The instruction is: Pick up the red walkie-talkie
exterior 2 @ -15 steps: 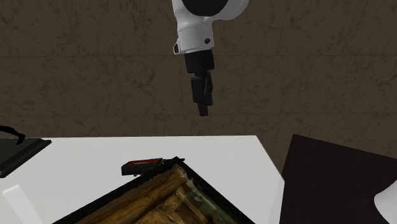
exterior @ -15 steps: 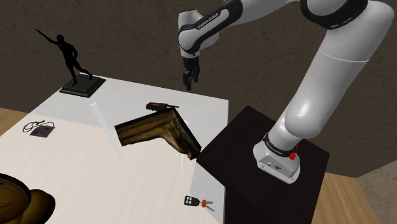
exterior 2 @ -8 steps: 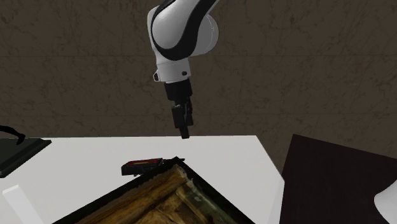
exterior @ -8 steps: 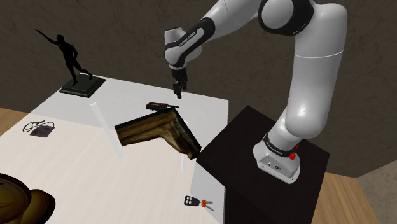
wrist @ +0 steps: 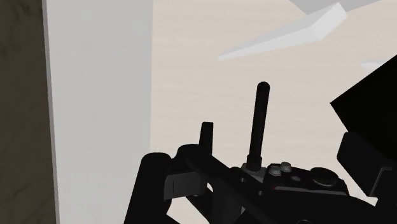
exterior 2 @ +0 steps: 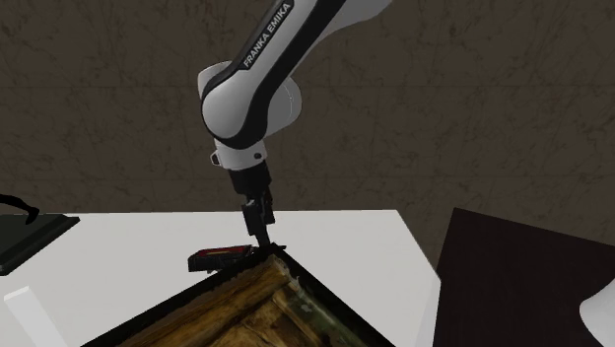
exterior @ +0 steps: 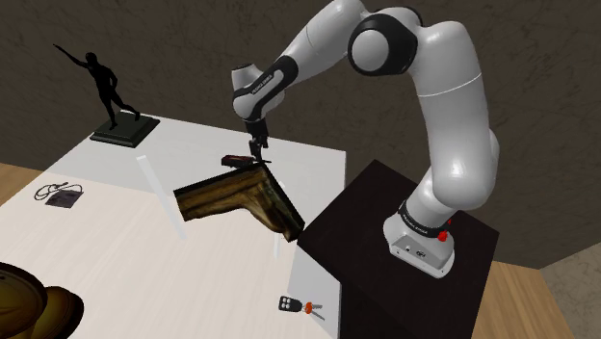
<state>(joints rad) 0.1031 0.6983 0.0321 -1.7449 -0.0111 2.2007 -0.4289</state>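
Note:
The red-and-black walkie-talkie (exterior: 236, 160) lies flat on the white table (exterior: 116, 241), close behind the top corner of a tilted brown wooden piece (exterior: 241, 197). In the second exterior view the walkie-talkie (exterior 2: 222, 258) shows a red top face, with its antenna end toward my gripper (exterior 2: 262, 237). My gripper (exterior: 256, 149) hangs just over that end, pointing down. In the wrist view the walkie-talkie (wrist: 299, 184) and its upright black antenna sit between my fingers (wrist: 149, 188), which stand apart and do not clasp it. The gripper (wrist: 254, 194) is open.
The brown wooden piece (exterior 2: 256, 306) rises right beside the walkie-talkie. A black statue (exterior: 111, 96) stands at the table's far corner. Thin white rods (exterior: 159, 197), a small dark corded item (exterior: 60, 195), keys (exterior: 294, 306) and a brown rounded object (exterior: 29, 303) lie nearer. The black stand (exterior: 385, 231) is at the right.
The arm has swung toward the shoulder view's left and come down. The gripper went from high above the table to just over the walkie-talkie's antenna end. The walkie-talkie has not moved.

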